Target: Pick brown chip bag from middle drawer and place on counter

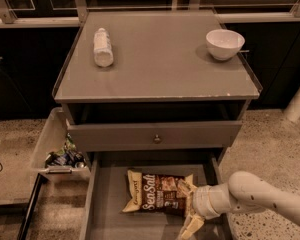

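Observation:
The brown chip bag [157,193] lies flat on the floor of the open middle drawer [112,224], its "Sea Salt" script facing up. My gripper [189,207] comes in from the right, low in the drawer, at the bag's right end. Its cream fingers [191,227] are spread apart, one above and one below that end of the bag. The bag rests on the drawer floor. The grey counter [160,64] is the cabinet top above.
A white bottle [103,47] lies at the counter's back left and a white bowl [224,43] stands at its back right. The upper drawer front with a round knob [156,139] juts out above the bag. A bin of cans [60,151] sits left of the cabinet.

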